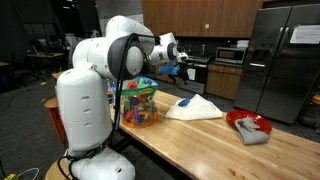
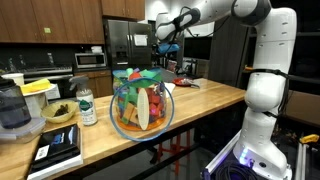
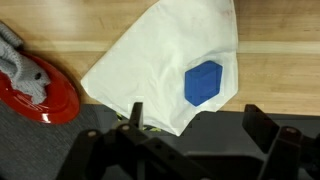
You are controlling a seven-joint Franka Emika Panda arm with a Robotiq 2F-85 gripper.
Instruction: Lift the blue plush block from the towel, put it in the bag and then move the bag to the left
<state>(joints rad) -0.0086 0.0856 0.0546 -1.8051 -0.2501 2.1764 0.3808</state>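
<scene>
Resting on towel (image 3: 150,60), block (image 3: 203,82) lies beyond fingers (image 3: 262,128).

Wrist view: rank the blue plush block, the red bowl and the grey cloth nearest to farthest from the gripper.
1. blue plush block, on the towel, just ahead of the gripper
2. red bowl, left of the towel
3. grey cloth, far left edge
</scene>
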